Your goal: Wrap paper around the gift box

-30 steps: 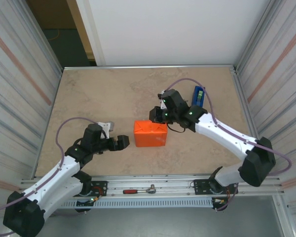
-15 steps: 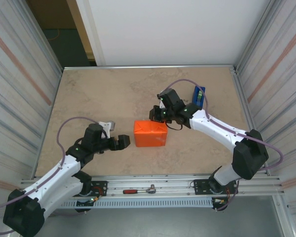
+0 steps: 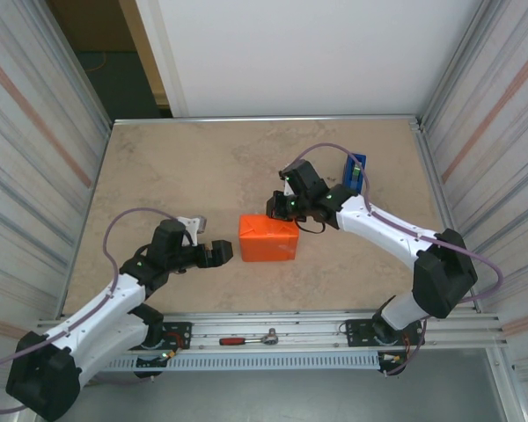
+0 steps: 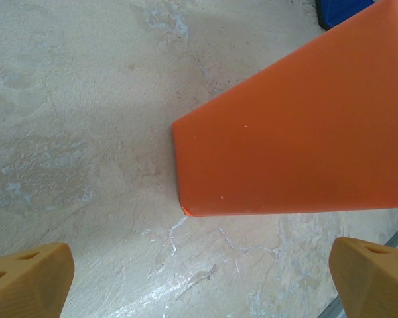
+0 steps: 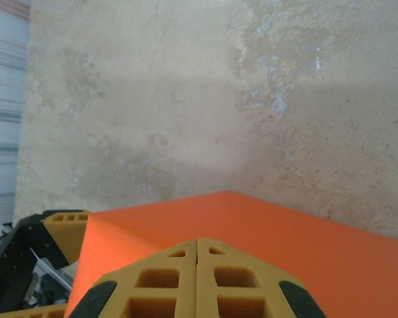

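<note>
The yellow fingers (image 5: 166, 281) of the right gripper (image 5: 198, 244) are closed pad against pad at the far top edge of the bright orange paper (image 3: 268, 238), which is folded as a block in the middle of the beige stone-patterned table (image 3: 176, 167). The gift box is hidden, probably inside. The left gripper (image 3: 218, 252) is wide open just beside the block. If the closed fingers push sideways, the parcel may slide or a flap may open, since nothing holds it. The left wrist view shows the gap to the block's corner, while the top view adds the blue tape dispenser (image 3: 355, 169) behind the right arm.
</note>
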Robot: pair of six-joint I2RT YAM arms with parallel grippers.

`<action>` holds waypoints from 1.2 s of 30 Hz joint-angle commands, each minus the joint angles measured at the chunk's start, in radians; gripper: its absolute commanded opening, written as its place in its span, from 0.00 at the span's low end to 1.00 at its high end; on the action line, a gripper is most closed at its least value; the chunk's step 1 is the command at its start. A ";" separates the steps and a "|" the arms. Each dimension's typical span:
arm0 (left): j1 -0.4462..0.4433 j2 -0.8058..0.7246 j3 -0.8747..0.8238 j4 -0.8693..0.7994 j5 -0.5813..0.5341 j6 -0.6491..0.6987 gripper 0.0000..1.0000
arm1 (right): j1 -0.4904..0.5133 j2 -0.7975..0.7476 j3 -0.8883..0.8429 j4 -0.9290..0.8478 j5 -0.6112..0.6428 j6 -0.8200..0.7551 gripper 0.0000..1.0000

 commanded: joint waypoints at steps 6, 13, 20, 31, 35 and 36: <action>-0.008 0.026 0.024 0.028 0.021 0.010 0.99 | 0.003 -0.036 0.079 -0.082 0.029 -0.083 0.00; -0.017 0.039 0.021 0.038 0.021 0.005 0.99 | 0.037 0.014 0.086 -0.072 0.033 -0.081 0.00; -0.017 0.036 0.026 0.036 0.022 0.004 0.99 | 0.033 0.048 0.041 -0.067 0.039 -0.061 0.00; -0.023 0.034 0.033 0.040 0.039 0.003 0.99 | -0.039 -0.056 0.012 0.005 -0.105 -0.002 0.00; -0.039 0.035 0.036 0.042 0.039 0.004 0.99 | -0.051 -0.159 -0.023 -0.003 -0.087 -0.012 0.40; -0.046 0.035 0.036 0.042 0.037 0.004 0.99 | -0.053 -0.185 -0.036 -0.019 -0.075 -0.018 0.51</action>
